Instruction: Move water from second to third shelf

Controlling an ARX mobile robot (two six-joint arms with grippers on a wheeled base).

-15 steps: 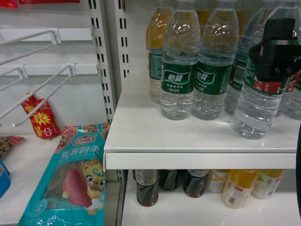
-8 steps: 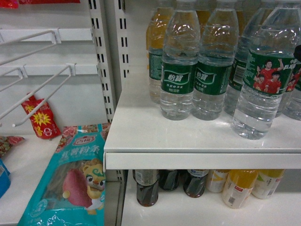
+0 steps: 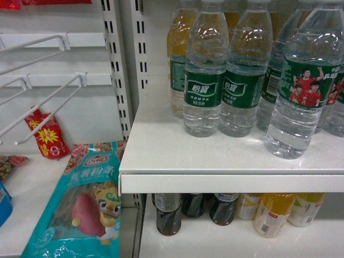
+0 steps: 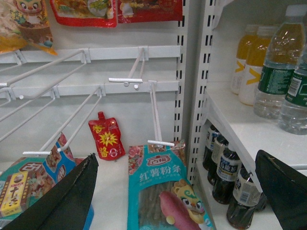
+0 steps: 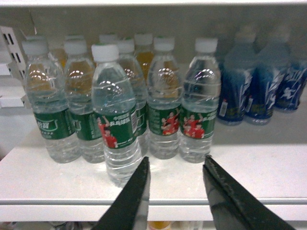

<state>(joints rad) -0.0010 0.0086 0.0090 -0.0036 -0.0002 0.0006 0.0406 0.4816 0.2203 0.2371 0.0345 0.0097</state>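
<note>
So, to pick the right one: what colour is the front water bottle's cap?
White, on the water bottle; clearest in the right wrist view.

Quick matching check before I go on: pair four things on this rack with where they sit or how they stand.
Things:
1. water bottle
2. right gripper
3. dark cola bottles
4. teal snack bag

Places or states:
A. on the shelf below the water
B. standing foremost on the white shelf
C. open, empty, in front of the shelf edge
D. left bay, under the wire hooks

Pairs: 1-B, 2-C, 3-A, 4-D
</note>
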